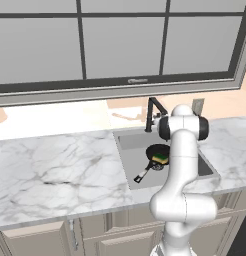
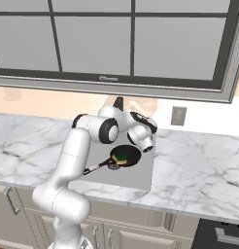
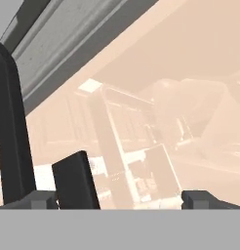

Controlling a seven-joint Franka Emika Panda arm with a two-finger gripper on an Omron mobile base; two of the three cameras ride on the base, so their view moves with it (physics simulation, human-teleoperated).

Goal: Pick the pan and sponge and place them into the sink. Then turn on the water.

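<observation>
The black pan (image 1: 156, 151) (image 2: 127, 155) lies in the grey sink (image 1: 129, 161) (image 2: 137, 178), its long handle (image 1: 142, 175) (image 2: 94, 168) pointing toward the front. On the pan rests the green and yellow sponge (image 1: 160, 159) (image 2: 120, 157). The black faucet (image 1: 154, 113) (image 2: 119, 102) rises behind the basin, and no water is in view. In the hand view my gripper (image 3: 119, 200) stands open and empty, facing the wall. There the faucet post (image 3: 10, 132) is close on the left and its black lever (image 3: 75, 181) is just right of the left fingertip (image 3: 41, 200).
White marble counter (image 1: 55, 165) (image 2: 199, 170) runs on both sides of the sink. A wall outlet (image 1: 197, 105) (image 2: 178, 115) sits right of the faucet, under the wide window (image 1: 120, 45). My arm (image 1: 182, 165) covers the basin's right part in the left base view.
</observation>
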